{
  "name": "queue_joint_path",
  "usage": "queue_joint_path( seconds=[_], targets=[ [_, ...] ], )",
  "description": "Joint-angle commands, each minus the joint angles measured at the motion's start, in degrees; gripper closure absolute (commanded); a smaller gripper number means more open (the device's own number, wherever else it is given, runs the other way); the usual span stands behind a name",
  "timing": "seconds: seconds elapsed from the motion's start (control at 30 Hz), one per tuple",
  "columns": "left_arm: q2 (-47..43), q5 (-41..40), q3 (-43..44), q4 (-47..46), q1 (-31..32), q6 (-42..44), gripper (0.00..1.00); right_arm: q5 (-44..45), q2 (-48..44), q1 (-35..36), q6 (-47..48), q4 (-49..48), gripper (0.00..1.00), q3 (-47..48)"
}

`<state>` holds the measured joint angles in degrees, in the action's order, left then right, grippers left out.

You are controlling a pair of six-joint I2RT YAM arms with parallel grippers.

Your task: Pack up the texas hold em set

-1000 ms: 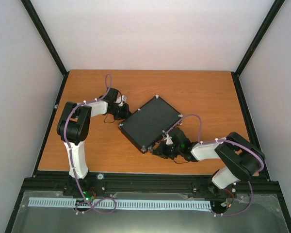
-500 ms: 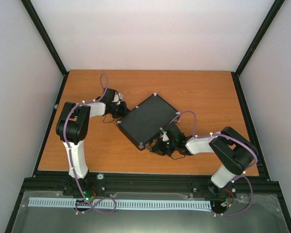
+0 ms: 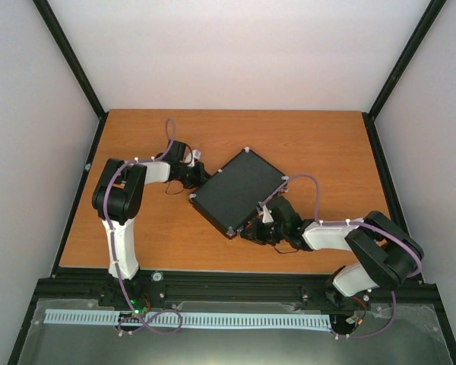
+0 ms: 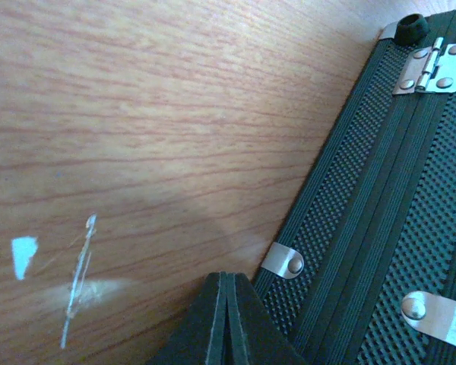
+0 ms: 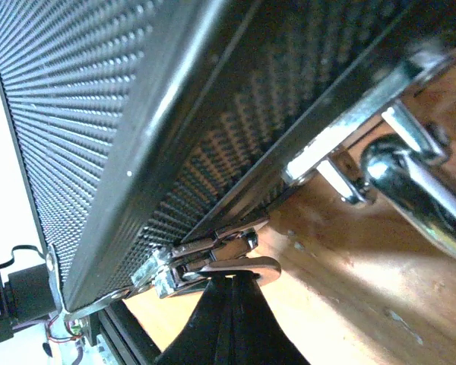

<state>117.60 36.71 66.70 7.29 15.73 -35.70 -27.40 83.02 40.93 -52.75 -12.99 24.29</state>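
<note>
Jaws closed; case [image 3: 238, 192] interior hidden

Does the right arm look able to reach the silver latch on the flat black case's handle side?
Likely yes: the shut right gripper sits right at the silver latch of the flat black case, nothing between.

Top external: high, behind the arm bases, looking steeply down; whole table [image 3: 304, 137] in frame, case [image 3: 238, 192] at centre; left wrist: low, close above the wood, facing the case's hinge [image 4: 429, 67] side; right wrist: very close, near table level, facing its latch [image 5: 213, 257] edge; case common to all three
</note>
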Motion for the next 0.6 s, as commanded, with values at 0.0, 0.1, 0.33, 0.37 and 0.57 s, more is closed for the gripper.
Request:
queue_joint_path(
  seconds=[0.0, 0.1, 0.33, 0.37, 0.57],
  targets=[
    [5.36, 0.05, -1.66, 9.32, 2.21, 0.15, 0.99, 1.34, 3.95, -0.49, 0.37, -9.79, 0.97, 0.68],
    [5.78, -0.04, -1.14, 9.82, 2.12, 0.50, 0.99, 1.46, 5.76, -0.49, 0.26, -9.40, 0.97, 0.99],
    [6.07, 0.18, -1.50, 9.53, 2.12, 0.43, 0.99, 3.51, 9.17, -0.59, 0.33, -7.84, 0.97, 2.31],
    [6.11, 0.20, -1.67, 9.51, 2.09, 0.38, 0.99, 4.28, 9.73, -0.59, 0.20, -6.97, 0.97, 2.69],
    [5.48, 1.72, -4.50, 6.86, 2.12, -1.74, 0.99, 9.55, 16.15, -0.67, -1.53, -4.06, 0.97, 6.45]
  ],
)
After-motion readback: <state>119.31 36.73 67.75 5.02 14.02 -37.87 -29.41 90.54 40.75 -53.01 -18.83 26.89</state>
